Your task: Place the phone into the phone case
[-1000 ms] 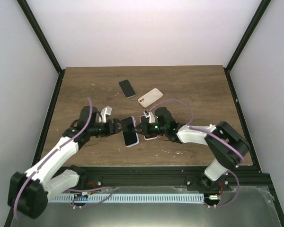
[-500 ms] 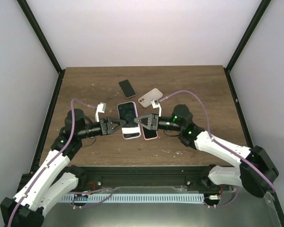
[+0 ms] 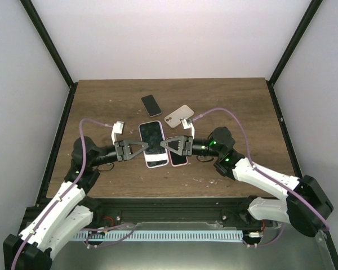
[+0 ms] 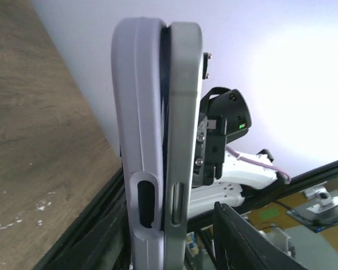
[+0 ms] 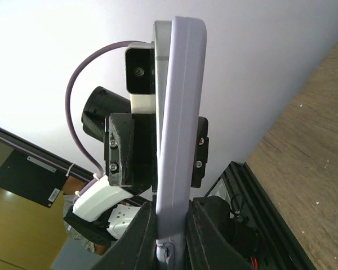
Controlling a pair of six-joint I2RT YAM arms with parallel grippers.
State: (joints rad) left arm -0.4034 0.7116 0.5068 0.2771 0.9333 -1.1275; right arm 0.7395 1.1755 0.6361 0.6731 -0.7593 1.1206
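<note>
Over the middle of the brown wood-grain table, apparently lifted clear and held flat, screen up: phone and lavender phone case, paired but, by the look of it, not fully seated. Seen edge-on from the left wrist: grey phone rim beside the case wall, parted by a dark seam along most of the length, meeting only near the bottom corner. Probably past halfway, then; left to do, pressing the loose edge home until flush all round.

Just beside and lower, resting on the table under the right arm: a pink-cased phone. Farther back, well apart: a bare black phone and a beige case, each lying at an angle.

On the pair's right edge, right gripper, pressed nearly together and pinching the case rim between dark fingers. On the opposite edge, left gripper, straddling both layers; cannot tell whether clamped or merely bracketing.

Materials: case soft-looking, matte, rubbery, with rounded corners and a thick lip. Phone hard and smooth, satin metal at the side, glossy black glass on top. Table scuffed, flecked with pale marks.

Smallest: an elongated slot cut through the case wall, and an oblong button or recess on the phone's side.
</note>
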